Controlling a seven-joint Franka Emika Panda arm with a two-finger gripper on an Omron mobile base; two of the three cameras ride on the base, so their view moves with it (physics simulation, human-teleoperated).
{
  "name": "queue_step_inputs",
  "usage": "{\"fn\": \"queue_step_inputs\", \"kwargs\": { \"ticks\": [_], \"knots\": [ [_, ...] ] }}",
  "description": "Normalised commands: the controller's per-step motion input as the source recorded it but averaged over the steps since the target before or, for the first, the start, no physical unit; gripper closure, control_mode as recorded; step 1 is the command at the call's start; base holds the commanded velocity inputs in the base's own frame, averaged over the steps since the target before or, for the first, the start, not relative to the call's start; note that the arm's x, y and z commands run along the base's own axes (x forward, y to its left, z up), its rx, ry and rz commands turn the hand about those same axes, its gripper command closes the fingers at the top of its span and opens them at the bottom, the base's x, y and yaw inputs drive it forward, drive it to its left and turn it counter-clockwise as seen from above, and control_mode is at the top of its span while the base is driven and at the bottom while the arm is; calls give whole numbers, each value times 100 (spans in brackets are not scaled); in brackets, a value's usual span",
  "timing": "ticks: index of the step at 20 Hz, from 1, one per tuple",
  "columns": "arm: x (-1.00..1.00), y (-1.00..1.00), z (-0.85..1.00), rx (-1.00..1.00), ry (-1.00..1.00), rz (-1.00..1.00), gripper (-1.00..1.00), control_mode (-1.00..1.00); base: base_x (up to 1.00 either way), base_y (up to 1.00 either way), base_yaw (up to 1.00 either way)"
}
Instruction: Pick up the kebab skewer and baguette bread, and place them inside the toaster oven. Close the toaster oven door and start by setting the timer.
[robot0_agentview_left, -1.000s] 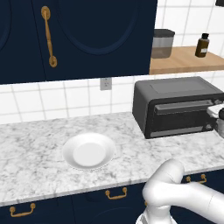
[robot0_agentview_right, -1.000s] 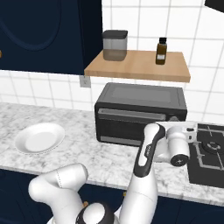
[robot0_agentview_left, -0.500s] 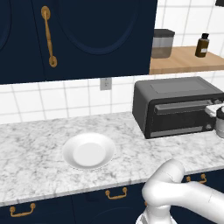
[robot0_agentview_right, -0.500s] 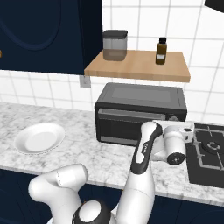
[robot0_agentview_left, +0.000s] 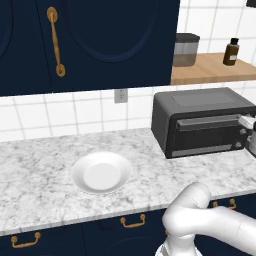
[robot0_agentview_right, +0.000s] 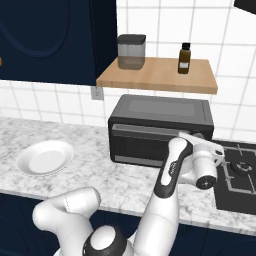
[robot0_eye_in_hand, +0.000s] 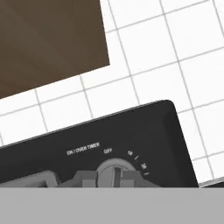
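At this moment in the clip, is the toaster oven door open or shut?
Shut. The toaster oven door stands flush against the front of the toaster oven, handle bar at the top, in both base views.

White tiled wall, navy cabinets, marble counter, wooden shelf.

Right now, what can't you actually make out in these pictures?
- Dark grey boxy toaster oven: its inside, behind the dark glass door, left and right base views.
- Round timer knob: lower half cut off, hand view.
- White arm's gripper: fingertips hidden by the hand, right base view.
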Motion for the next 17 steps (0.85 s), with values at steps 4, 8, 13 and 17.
{"fn": "queue_step_inputs", "kwargs": {
  "ticks": [4, 8, 13, 17],
  "knots": [
    [31, 24, 0, 36, -1, 0, 100, -100, 0, 0, 0],
    [31, 18, 0, 39, 0, 0, 100, -100, 0, 0, 0],
    [23, 24, 0, 45, 0, 0, 100, -100, 0, 0, 0],
    [12, 10, 0, 49, 0, 0, 100, -100, 0, 0, 0]
  ]
}}
